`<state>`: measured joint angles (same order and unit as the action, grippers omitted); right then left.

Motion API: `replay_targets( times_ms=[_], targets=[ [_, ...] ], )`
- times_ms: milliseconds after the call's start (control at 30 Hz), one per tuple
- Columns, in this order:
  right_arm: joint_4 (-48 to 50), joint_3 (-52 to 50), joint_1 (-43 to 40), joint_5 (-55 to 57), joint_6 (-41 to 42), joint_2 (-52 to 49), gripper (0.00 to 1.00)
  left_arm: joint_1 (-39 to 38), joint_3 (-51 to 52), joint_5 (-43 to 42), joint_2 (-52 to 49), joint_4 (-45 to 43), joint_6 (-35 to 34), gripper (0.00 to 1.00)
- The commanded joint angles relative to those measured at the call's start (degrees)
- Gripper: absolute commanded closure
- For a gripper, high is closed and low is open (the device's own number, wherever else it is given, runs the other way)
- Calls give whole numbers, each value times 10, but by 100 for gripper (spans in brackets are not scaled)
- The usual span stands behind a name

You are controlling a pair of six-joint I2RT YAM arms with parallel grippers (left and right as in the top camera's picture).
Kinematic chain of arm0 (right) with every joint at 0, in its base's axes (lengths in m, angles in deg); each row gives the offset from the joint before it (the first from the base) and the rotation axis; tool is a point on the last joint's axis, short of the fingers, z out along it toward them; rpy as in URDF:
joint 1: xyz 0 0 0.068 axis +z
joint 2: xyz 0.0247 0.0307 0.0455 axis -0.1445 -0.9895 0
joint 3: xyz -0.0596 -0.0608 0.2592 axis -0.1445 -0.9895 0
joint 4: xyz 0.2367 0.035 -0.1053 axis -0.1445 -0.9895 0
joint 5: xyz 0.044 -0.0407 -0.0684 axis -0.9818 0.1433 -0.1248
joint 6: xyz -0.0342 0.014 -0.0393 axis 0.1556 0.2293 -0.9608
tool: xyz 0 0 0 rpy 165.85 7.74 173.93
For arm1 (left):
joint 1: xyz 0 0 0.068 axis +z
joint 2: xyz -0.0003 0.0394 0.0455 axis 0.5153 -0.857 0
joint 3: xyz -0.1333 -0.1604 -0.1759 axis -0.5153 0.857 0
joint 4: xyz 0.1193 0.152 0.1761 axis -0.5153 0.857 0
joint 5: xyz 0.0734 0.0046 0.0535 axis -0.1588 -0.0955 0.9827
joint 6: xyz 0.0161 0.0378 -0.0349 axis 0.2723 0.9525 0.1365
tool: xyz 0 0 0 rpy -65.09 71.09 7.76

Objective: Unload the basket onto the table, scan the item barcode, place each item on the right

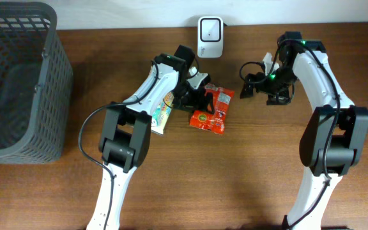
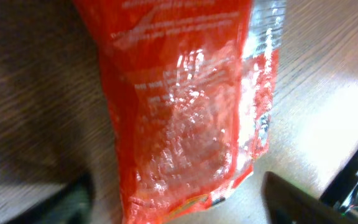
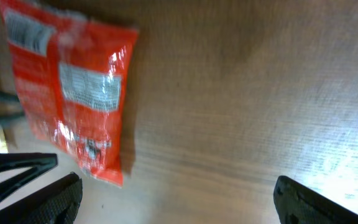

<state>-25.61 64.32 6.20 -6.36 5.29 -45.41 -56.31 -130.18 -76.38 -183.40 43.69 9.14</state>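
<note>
A red snack packet point(image 1: 213, 110) lies flat on the wooden table, its printed back facing up in the right wrist view point(image 3: 73, 93). My left gripper point(image 1: 199, 97) stands over the packet's left end. In the left wrist view the packet point(image 2: 185, 106) runs down between the jaws of that gripper point(image 2: 178, 202); both dark fingers point(image 2: 291, 199) stand apart from it with table showing in the gaps, so it is open. My right gripper point(image 1: 248, 86) hovers to the packet's right, open point(image 3: 179, 205) over bare wood. The white barcode scanner point(image 1: 209, 36) stands at the back edge.
A dark mesh basket point(image 1: 40, 76) fills the left end of the table. A white and green packet point(image 1: 162, 112) lies beside the left arm, just left of the red one. Black cables trail from both arms.
</note>
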Motion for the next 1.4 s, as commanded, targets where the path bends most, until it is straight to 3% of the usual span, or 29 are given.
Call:
replay_targets(
  times_ms=[0, 133, 267, 500, 567, 700, 800, 967, 1167, 1367],
  targets=[
    [20, -3, -2, 5, -2, 3, 2, -4, 8, -33, -30, -6, 26, 65],
    [36, -3, -2, 5, -2, 3, 2, -4, 8, -28, -30, -31, 26, 100],
    [41, -3, -2, 5, -2, 3, 2, -4, 8, 19, -30, -31, -9, 100],
    [41, -3, -2, 5, -2, 3, 2, 8, -18, 62, -30, 28, -8, 100],
    [41, -3, -2, 5, -2, 3, 2, 15, -34, 67, -30, 63, 26, 100],
    [41, -3, -2, 5, -2, 3, 2, 15, -75, -4, -30, 129, 153, 100],
    [41, -3, -2, 5, -2, 3, 2, 17, -104, 9, -23, 131, 166, 100],
    [41, -3, -2, 5, -2, 3, 2, 17, -188, 16, -14, 124, 263, 100],
    [41, -3, -2, 5, -2, 3, 2, 17, -294, 54, -13, 128, 293, 100],
    [41, -3, -2, 5, -2, 3, 2, 13, -348, 28, 7, 190, 448, 100]
  ],
)
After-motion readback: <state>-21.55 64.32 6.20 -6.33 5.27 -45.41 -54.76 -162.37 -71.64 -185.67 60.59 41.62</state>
